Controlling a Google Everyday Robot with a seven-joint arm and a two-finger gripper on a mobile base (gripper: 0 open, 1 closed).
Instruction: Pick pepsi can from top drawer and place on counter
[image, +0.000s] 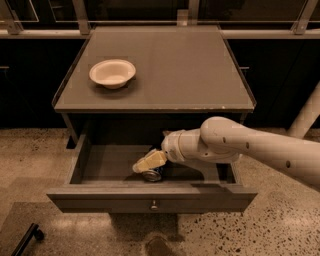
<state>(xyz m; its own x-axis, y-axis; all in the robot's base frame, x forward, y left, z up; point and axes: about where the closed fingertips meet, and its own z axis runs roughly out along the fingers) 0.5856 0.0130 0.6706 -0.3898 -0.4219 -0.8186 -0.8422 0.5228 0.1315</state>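
The pincer (149, 163) is hanging low inside the open drawer (100, 197), right on top of the dark can (152, 175), and it is spread, not pinching the can. The can is lying on the drawer floor, near the middle and close to the front panel, with one shiny end showing. The white arm (240, 147) is stretching in from the right, and up on the bench (175, 65) a white bowl (112, 73) is sitting near the left side.

The counter (180, 70) carried a white bowl (112, 73) on its left side, with the gripper (144, 166) down in the top drawer (150, 197).
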